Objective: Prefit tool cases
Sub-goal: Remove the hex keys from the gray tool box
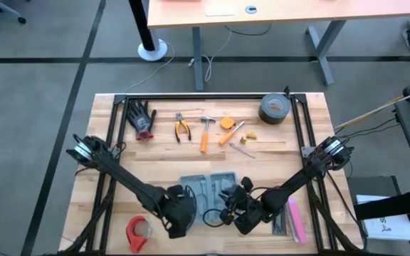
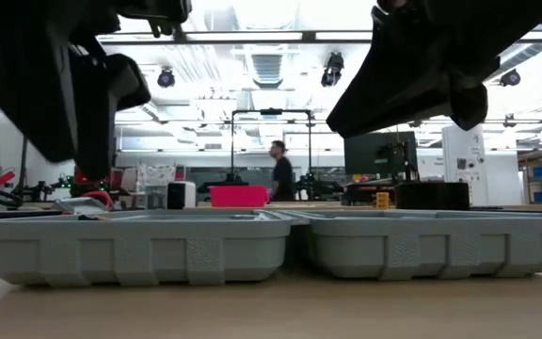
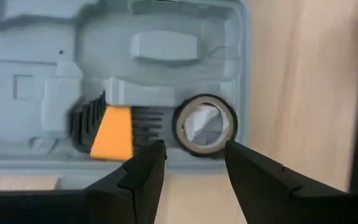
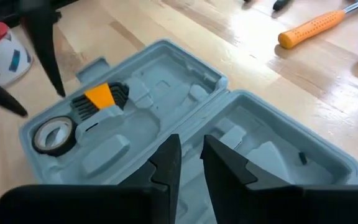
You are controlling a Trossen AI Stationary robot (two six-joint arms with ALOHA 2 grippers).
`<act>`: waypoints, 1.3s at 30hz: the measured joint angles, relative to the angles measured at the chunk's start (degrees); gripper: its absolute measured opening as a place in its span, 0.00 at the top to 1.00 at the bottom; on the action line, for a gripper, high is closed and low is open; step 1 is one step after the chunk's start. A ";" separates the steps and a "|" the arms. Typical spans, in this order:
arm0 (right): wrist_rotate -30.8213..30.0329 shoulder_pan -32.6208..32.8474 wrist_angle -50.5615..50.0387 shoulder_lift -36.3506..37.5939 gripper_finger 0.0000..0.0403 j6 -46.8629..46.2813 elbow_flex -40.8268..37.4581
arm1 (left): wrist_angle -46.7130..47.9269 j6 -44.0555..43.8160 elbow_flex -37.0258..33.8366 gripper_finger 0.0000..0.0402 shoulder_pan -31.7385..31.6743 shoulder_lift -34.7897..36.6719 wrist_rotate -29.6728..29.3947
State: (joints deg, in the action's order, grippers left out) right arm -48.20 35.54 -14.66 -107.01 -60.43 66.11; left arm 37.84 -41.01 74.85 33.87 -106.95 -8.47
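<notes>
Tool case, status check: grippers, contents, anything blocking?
Left gripper open, empty, above tape roll. Right gripper nearly shut, empty, above the hinge. Tool case open flat. Nothing blocking.

One open tool case, one hammer, one glove, three tape rolls

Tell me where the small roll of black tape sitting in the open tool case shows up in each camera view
High view: not discernible; the arms cover that part of the tool case.
Low view: not visible; the case wall hides the tray.
Left wrist view: roll of black tape in a tray slot, just beyond the left gripper, whose fingers are open.
Right wrist view: at the case's left corner.
Shared landmark: the orange-and-black hex key set beside the roll.
</notes>
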 joint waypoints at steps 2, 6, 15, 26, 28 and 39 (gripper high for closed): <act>0.02 -0.26 0.00 0.01 0.89 0.01 0.00 | 5.72 0.05 3.72 0.56 0.11 -3.03 -2.15; 0.14 -0.34 -0.01 0.01 0.89 0.46 0.00 | 17.10 0.50 11.12 0.56 0.07 -8.13 -5.64; 0.19 -0.32 -0.04 0.01 0.85 0.64 0.00 | 19.77 1.68 16.06 0.56 0.22 -12.65 -5.86; 0.19 -0.32 0.26 0.01 0.85 0.52 0.00 | 19.61 1.58 13.97 0.53 0.24 -12.68 -5.91; 0.19 -0.32 0.31 0.01 0.86 0.47 -0.01 | 19.52 1.68 13.18 0.52 0.24 -12.57 -6.12; 0.90 -0.32 0.42 0.01 0.88 0.63 0.00 | 19.41 6.86 12.32 0.52 0.22 -12.65 -15.97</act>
State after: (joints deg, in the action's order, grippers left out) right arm -47.30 35.22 -14.24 -107.00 -59.80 66.11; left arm 57.25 -34.15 87.16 34.09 -119.61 -24.43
